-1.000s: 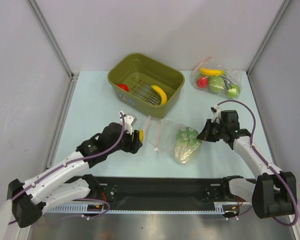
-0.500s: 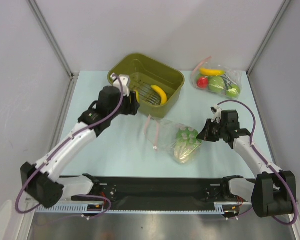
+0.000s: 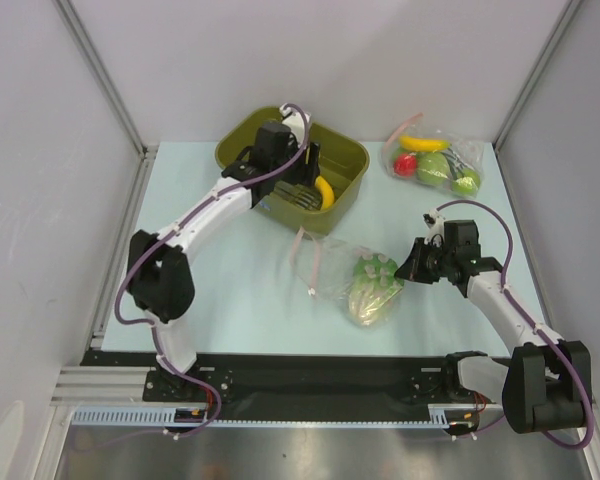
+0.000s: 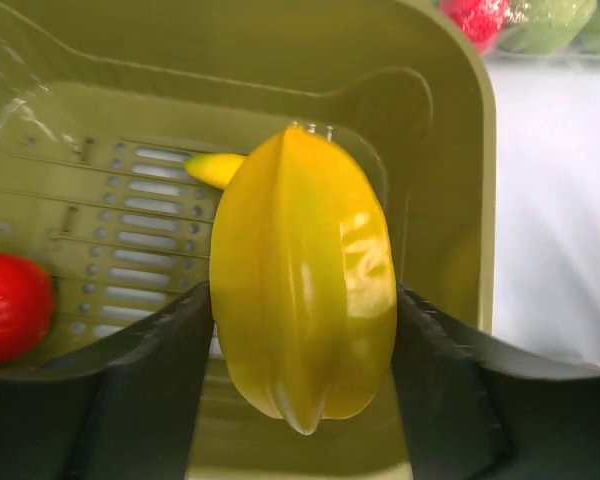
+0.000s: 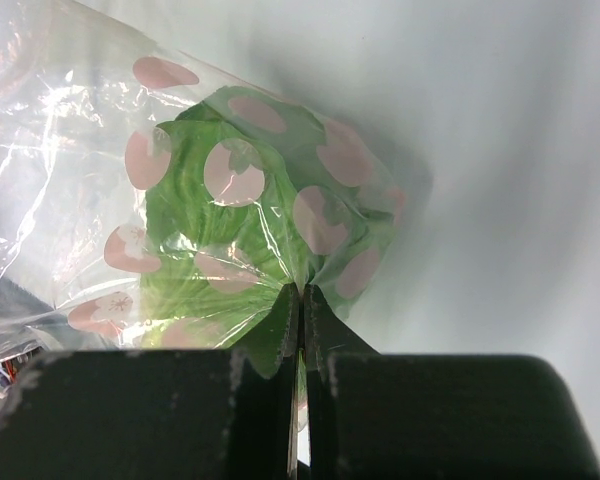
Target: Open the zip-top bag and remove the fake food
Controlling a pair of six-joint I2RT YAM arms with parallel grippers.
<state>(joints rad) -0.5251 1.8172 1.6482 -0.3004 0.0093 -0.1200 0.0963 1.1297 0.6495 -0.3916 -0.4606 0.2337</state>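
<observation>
The small yellow piece (image 4: pixel 300 250) is held in the partly spread left gripper (image 4: pixel 302 340) over the green bin (image 3: pixel 345 150), where the banana (image 3: pixel 323 190) and red fruit (image 4: pixel 10 305) are already dropped. Only the cabbage (image 3: pixel 372 285) is left inside the zip-top bag (image 3: pixel 325 265) mid-table, which is pinched tight by the right gripper (image 5: pixel 300 300).

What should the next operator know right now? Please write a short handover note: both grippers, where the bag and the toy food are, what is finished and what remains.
The left gripper is partly open around the small yellow piece, held over the olive bin and not yet released.
The right gripper is shut, pinching the zip-top bag at the end far from its zip; the bag lies on the table.
Done: the bag appears open; the banana and the red fruit lie in the bin.
Left: drop the yellow piece, then take out the cabbage, which is inside the bag.
</observation>
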